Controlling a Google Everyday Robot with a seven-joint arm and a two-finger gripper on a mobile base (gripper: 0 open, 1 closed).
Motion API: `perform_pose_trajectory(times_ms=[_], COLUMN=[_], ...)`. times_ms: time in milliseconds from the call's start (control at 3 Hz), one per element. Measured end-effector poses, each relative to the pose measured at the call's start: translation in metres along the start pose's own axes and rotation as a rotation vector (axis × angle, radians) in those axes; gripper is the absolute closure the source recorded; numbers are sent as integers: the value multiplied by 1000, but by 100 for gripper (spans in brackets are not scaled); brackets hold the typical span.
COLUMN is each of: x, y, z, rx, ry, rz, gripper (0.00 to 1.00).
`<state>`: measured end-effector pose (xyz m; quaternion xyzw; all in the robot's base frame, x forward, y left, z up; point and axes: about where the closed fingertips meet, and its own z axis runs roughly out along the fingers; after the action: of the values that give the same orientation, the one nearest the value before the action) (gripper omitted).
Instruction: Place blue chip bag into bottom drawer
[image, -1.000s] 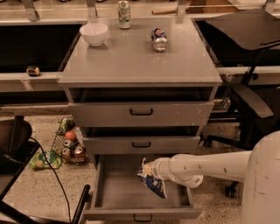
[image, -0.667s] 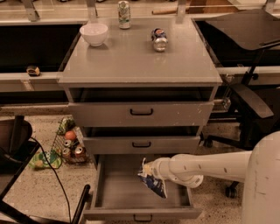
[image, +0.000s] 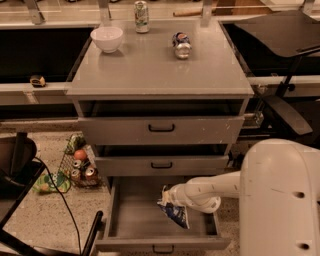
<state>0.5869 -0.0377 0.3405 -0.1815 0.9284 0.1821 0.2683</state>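
The blue chip bag (image: 174, 212) is dark blue with white patches and hangs in my gripper over the right half of the bottom drawer (image: 131, 220). That drawer is pulled out, a wide flat grey tray with a small black handle at its front. My gripper (image: 169, 198) reaches in from the right on a white arm and is shut on the bag's top edge. The bag's lower end is down close to the drawer floor; I cannot tell whether it touches.
Two shallower grey drawers (image: 161, 130) sit slightly open above. The cabinet top holds a white bowl (image: 106, 38), an upright can (image: 141, 16) and a blue-and-silver can on its side (image: 181, 44). A wire basket of items (image: 78, 167) stands on the floor at left.
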Motion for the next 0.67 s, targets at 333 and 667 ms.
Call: perform_pose_trajectory(times_ms=[333,667], x=[14,22], y=[-11,-16], z=[28,46], rx=[0,-21], ry=[39,54], rz=[40,68], gripper=[84,61])
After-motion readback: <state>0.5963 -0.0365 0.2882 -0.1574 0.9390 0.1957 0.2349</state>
